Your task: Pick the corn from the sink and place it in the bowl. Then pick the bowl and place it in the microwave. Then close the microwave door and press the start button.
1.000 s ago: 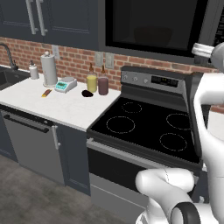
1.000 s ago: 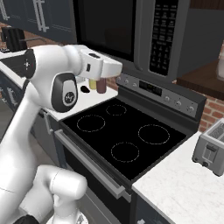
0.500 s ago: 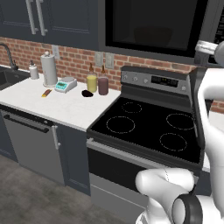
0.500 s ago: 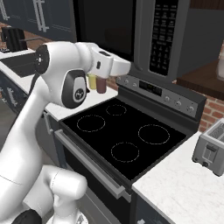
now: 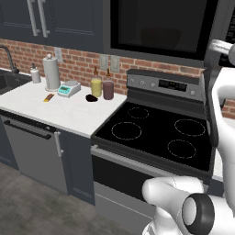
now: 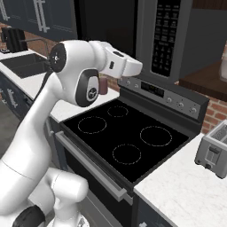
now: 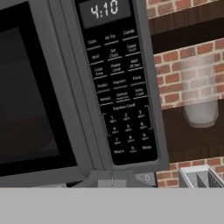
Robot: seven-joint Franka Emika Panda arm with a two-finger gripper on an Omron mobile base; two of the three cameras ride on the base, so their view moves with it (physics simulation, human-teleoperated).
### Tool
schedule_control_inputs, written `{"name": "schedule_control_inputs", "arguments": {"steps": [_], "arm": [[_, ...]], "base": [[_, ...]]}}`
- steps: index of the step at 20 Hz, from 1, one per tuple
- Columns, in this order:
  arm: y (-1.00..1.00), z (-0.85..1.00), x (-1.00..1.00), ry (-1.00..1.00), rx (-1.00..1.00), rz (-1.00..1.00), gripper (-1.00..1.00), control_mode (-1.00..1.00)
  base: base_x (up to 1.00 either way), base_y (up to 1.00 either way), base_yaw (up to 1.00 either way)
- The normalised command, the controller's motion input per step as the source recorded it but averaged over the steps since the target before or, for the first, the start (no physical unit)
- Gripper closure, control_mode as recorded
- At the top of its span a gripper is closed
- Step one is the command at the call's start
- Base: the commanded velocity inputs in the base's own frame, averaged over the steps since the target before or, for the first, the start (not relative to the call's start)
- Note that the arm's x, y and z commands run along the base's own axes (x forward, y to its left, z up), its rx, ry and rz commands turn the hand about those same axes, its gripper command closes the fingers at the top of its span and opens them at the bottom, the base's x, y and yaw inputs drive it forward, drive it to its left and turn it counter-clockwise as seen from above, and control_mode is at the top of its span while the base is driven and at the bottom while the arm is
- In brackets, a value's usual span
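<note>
Bowl a dim shape behind the dark microwave door glass; keypad labels blurred.

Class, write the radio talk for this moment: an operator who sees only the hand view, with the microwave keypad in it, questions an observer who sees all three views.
Operator: The door looks shut from here. Is the bowl inside?
Observer: In the left base view a faint rounded shape, likely the bowl, shows behind the dark window of the microwave door.
Operator: What sits below the microwave?
Observer: A black stove with four burner rings, seen in the right base view.
</note>
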Motion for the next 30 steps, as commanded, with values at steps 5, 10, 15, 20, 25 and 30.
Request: {"name": "schedule_control_inputs", "arguments": {"steps": [5, 10, 15, 20, 25, 30], "arm": [[0.00, -0.14, 0.14, -0.01, 0.00, 0.00, 1.00, -1.00], [-0.02, -0.18, 0.15, 0.00, 0.00, 0.00, 1.00, -1.00], [-0.17, -0.11, 0.13, 0.00, 0.01, 0.00, 1.00, -1.00], [-0.10, -0.01, 0.17, 0.00, 0.01, 0.00, 1.00, -1.00], [-0.05, -0.01, 0.20, 0.00, 0.00, 0.00, 1.00, -1.00], [-0.17, 0.00, 0.17, 0.00, 0.02, 0.00, 1.00, -1.00]], "base": [[0.00, 0.00, 0.00], [0.00, 0.00, 0.00], [0.00, 0.00, 0.00], [0.00, 0.00, 0.00], [0.00, 0.00, 0.00], [0.00, 0.00, 0.00]]}}
